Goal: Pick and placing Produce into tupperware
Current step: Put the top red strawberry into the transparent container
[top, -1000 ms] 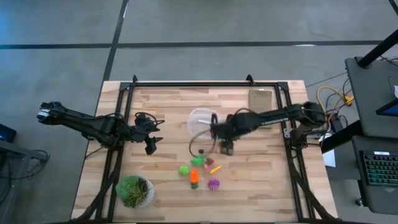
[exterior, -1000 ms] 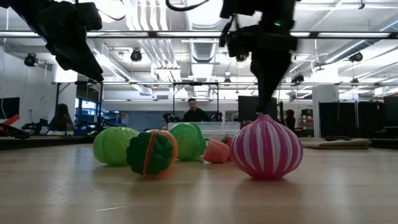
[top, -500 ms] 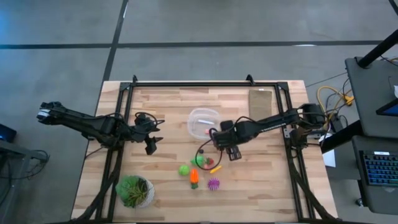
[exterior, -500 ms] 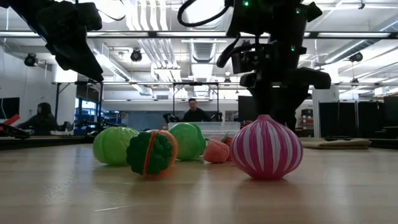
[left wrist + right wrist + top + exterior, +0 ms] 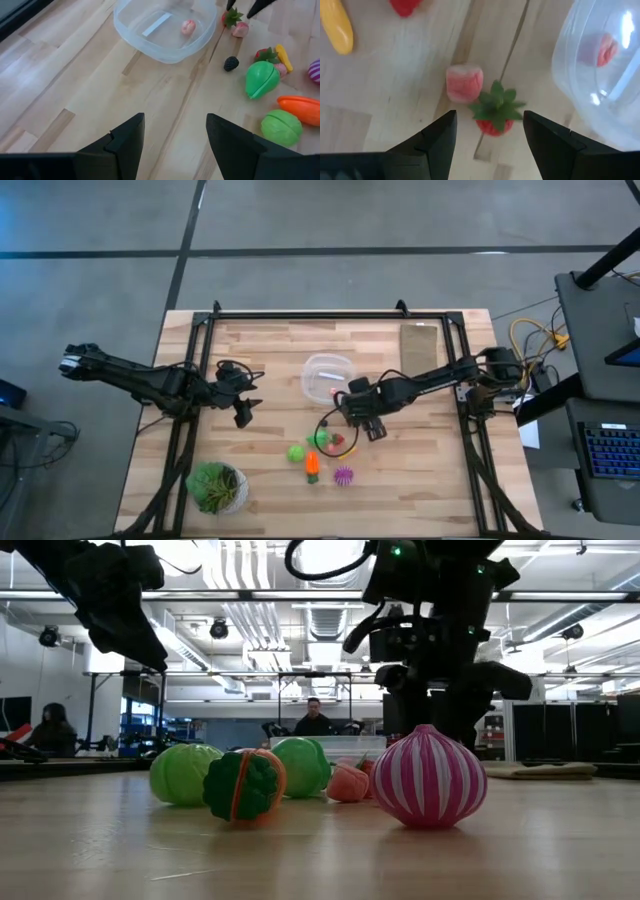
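Note:
The clear round tupperware (image 5: 328, 378) stands mid-table and holds one pink piece (image 5: 606, 49). The produce lies just near of it: a strawberry (image 5: 495, 112), a pink piece (image 5: 464, 83), a yellow piece (image 5: 339, 31), a blackberry (image 5: 230, 63), green pieces (image 5: 262, 80), an orange carrot (image 5: 312, 465) and a purple striped piece (image 5: 428, 778). My right gripper (image 5: 488, 120) is open, low over the strawberry, with one finger on either side of it and apart from it. My left gripper (image 5: 175, 120) is open and empty, held above the table's left part (image 5: 243, 412).
A leafy green plant in a white pot (image 5: 217, 487) stands at the near left corner. A flat brown cloth (image 5: 420, 340) lies at the far right. A black frame (image 5: 205, 330) runs along the table's sides. People show in the room beyond.
My right gripper has drawn back from beside the tupperware toward the near edge and come down over the strawberry, turning as it went. The tupperware, once partly covered by the arm, now shows almost whole. The produce has stayed in place.

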`<state>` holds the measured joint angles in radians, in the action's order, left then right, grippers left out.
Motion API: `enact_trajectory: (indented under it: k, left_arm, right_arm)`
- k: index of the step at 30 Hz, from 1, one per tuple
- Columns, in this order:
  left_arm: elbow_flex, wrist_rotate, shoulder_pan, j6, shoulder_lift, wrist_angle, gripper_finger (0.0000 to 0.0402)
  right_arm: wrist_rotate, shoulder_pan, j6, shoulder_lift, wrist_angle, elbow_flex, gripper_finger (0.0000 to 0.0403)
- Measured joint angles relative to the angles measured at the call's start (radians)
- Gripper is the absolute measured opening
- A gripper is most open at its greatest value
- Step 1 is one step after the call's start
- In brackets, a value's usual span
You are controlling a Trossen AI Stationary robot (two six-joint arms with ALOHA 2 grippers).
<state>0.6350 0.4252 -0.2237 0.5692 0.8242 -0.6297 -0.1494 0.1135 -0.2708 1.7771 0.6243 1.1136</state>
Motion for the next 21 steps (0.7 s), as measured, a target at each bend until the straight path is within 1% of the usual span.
enact_trajectory:
  k: [10, 16, 21]
  left_arm:
    - [0.000, 0.003, 0.000, 0.002, 0.000, 0.000, 0.0199]
    - [0.000, 0.003, 0.000, 0.004, 0.000, 0.002, 0.0199]
    - [0.000, 0.003, 0.000, 0.023, 0.000, 0.002, 0.0199]
  right_arm:
    - [0.000, 0.000, 0.001, 0.000, -0.040, -0.045, 0.0221]
    - [0.000, 0.000, -0.008, 0.000, -0.102, -0.054, 0.0221]
    - [0.000, 0.000, -0.010, 0.000, -0.099, -0.072, 0.0221]
